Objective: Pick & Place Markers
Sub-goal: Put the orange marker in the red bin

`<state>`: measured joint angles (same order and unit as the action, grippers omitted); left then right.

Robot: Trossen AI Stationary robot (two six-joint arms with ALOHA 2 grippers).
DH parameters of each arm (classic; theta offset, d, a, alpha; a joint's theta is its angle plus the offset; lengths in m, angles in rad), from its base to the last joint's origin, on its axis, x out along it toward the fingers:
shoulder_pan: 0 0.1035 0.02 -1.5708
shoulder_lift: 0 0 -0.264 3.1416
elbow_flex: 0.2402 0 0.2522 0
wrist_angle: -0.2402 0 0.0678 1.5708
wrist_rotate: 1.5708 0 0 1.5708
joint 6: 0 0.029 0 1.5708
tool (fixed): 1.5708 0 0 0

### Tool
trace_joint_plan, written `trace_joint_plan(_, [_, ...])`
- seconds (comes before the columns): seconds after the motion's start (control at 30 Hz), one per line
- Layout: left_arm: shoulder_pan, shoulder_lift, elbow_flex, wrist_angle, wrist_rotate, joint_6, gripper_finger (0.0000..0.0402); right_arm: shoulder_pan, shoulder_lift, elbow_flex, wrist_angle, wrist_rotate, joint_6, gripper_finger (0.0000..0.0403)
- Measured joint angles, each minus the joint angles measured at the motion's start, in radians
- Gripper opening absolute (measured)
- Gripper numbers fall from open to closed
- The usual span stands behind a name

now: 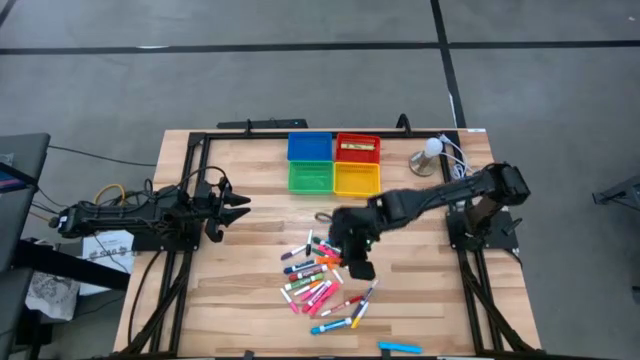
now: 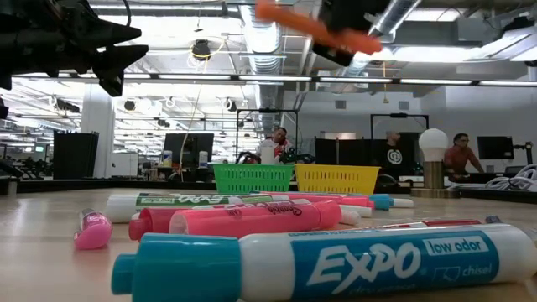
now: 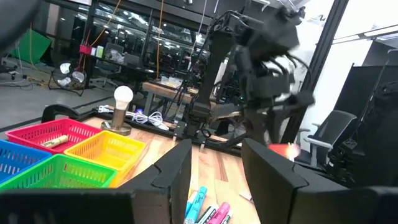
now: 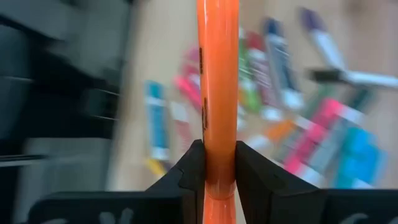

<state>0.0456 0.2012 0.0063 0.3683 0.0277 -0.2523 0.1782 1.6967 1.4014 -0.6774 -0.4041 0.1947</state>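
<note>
Overhead, the right pincer (image 4: 217, 165) clamps an orange marker (image 4: 217, 81) above the scattered markers (image 1: 320, 285); left pincer (image 3: 214, 177) gapes empty.

You see a pale wooden table (image 1: 230, 290) with matt grain, glossy plastic markers (image 2: 252, 220), mesh-walled plastic trays (image 3: 74, 155), and matt black gripper fingers (image 4: 255, 177).

1. Held marker (image 4: 217, 93): solid orange, between dark fingers.
2. Loose markers (image 1: 322, 285): pink, red, green, blue and orange, with white barrels.
3. Nearest marker (image 2: 327, 264): teal cap, white barrel, blue label.
4. Trays: blue (image 1: 309, 147), red (image 1: 357, 148), green (image 1: 311, 178), yellow (image 1: 357, 180).
5. Table (image 1: 240, 300): pale wood grain.
6. Both arms: black.
</note>
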Motion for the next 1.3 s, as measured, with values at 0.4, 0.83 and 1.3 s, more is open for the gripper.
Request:
trace_joint_plan(0.4, [0.000, 0.004, 0.000, 0.000, 0.000, 0.000, 0.0141, -0.167, 0.010, 0.002, 0.315, -0.670, 0.157, 0.0056])
trace_joint_plan(0.83, [0.000, 0.044, 0.000, 0.000, 0.000, 0.000, 0.0141, -0.154, 0.010, 0.002, 0.299, -0.484, 0.195, 0.0056])
trace_joint_plan(1.3, [0.000, 0.097, 0.000, 0.000, 0.000, 0.000, 0.0141, -0.042, 0.010, 0.002, -0.112, 0.467, -0.035, 0.0056])
